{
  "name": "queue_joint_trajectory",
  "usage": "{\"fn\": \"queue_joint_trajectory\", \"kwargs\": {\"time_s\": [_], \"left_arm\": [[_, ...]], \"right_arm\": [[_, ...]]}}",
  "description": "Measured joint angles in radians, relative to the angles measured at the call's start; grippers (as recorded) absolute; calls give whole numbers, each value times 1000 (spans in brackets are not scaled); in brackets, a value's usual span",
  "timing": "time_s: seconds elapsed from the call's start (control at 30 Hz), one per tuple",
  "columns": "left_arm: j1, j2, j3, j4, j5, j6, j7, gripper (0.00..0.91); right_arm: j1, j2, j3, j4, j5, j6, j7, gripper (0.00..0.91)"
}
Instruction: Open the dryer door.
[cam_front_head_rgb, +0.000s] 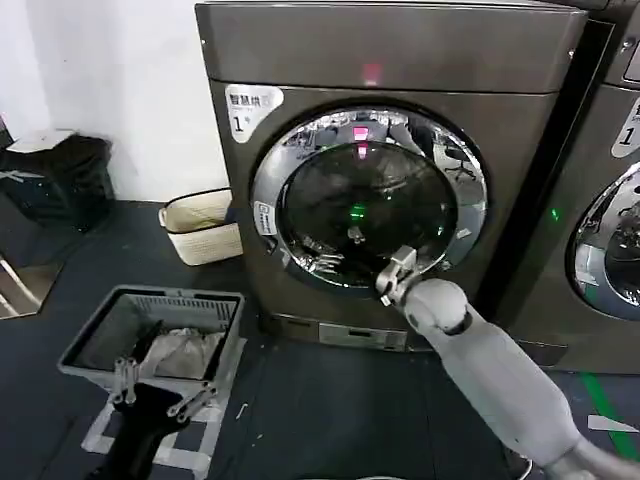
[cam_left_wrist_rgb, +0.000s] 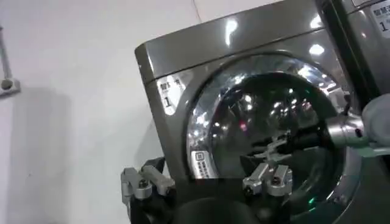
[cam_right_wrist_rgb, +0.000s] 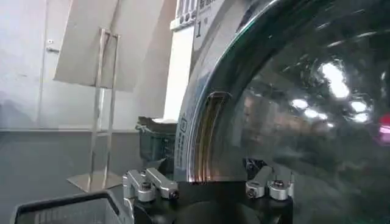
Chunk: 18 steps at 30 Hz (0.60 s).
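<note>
The dryer door (cam_front_head_rgb: 370, 200) is a round porthole with a wide chrome rim and dark glass, lying flush on the dark grey machine (cam_front_head_rgb: 400, 50). My right gripper (cam_front_head_rgb: 396, 276) is at the door's lower right rim, fingers open. In the right wrist view the right gripper (cam_right_wrist_rgb: 207, 182) sits close against the chrome rim (cam_right_wrist_rgb: 201, 122), with a vertical recess (cam_right_wrist_rgb: 213, 131) in the rim just beyond the fingers. My left gripper (cam_front_head_rgb: 163, 385) hangs open low on the left, over a grey basket. The left wrist view has the left gripper (cam_left_wrist_rgb: 204, 182) facing the door (cam_left_wrist_rgb: 268, 109) from a distance.
A grey plastic basket (cam_front_head_rgb: 95, 325) holding cloth stands on the floor at front left. Behind it are a cream basket (cam_front_head_rgb: 200, 225) and a black bin (cam_front_head_rgb: 55, 180) by the wall. A second grey machine (cam_front_head_rgb: 610, 240) adjoins on the right. A metal stand (cam_right_wrist_rgb: 103, 109) stands on the floor.
</note>
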Motion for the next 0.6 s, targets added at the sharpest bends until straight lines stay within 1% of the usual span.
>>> {"fn": "queue_joint_trajectory", "kwargs": {"time_s": [0.4, 0.6], "left_arm": [[-1, -4, -1, -2, 0, 0, 2, 907], [-2, -4, -2, -3, -1, 0, 2, 907]], "right_arm": [[64, 69, -36, -94, -7, 5, 1, 907], [94, 110, -48, -147, -23, 13, 1, 907]]}}
